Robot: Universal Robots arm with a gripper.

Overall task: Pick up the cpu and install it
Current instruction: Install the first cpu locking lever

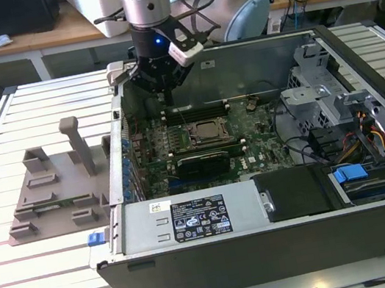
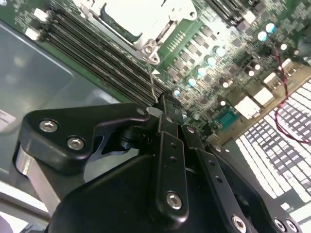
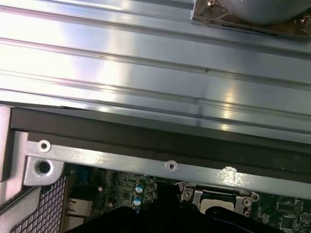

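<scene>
CPU, a small flat square chip with a silvery-grey metal top, sits inside the metal-framed socket on the green motherboard of the open grey computer case, which lies on the slatted tabletop. Black gripper hangs just above the memory slots, fingers pressed together, holding nothing; seating appears done, frame not visibly latched.
</scene>
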